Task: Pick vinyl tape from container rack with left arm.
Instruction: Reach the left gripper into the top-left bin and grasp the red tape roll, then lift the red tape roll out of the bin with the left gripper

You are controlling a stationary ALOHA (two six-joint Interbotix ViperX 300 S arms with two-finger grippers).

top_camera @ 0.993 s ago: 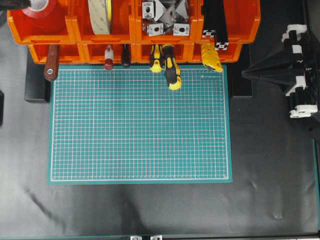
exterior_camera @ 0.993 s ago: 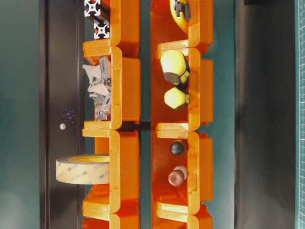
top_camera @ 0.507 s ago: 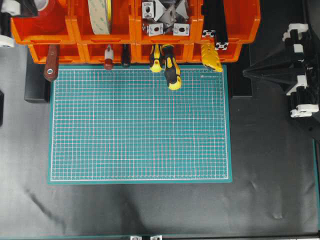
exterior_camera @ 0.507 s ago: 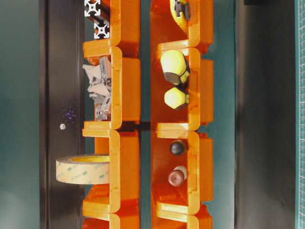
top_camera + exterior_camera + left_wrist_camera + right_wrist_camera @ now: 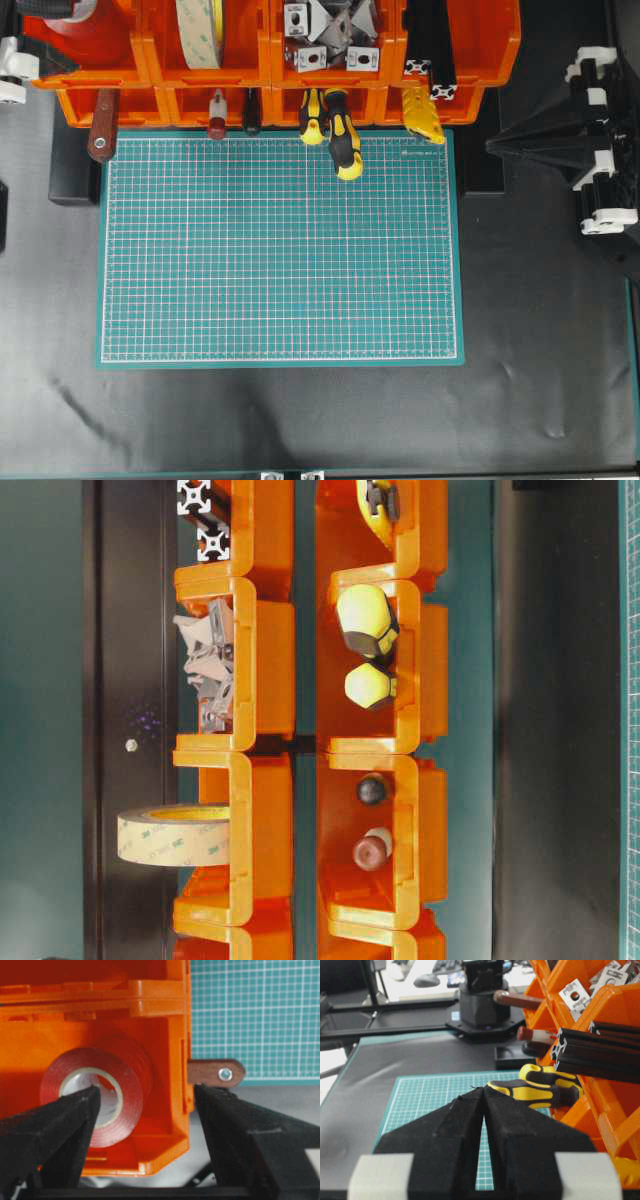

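The red vinyl tape [image 5: 131,1091] lies with its core facing up in the end compartment of the orange container rack [image 5: 165,1035]. From overhead the vinyl tape [image 5: 95,40] shows in the top-left bin of the container rack [image 5: 330,82]. My left gripper [image 5: 147,1092] is open. Its left finger [image 5: 60,1125] hangs in front of the roll's white core, and its right finger [image 5: 240,1130] is outside the bin's side wall. Nothing is gripped. My right gripper [image 5: 483,1091] is shut and empty at the right, pointing toward the rack.
A cream tape roll [image 5: 200,30], metal brackets [image 5: 325,35] and black profiles [image 5: 430,45] fill the neighbouring upper bins. Screwdrivers [image 5: 340,135] and a brown handle [image 5: 100,125] stick out of the lower tier over the green grid mat [image 5: 280,250].
My left gripper has gone from shut to wide open at the red tape's bin, and the arm's white fittings have come into view at the top-left corner. The right arm has not moved.
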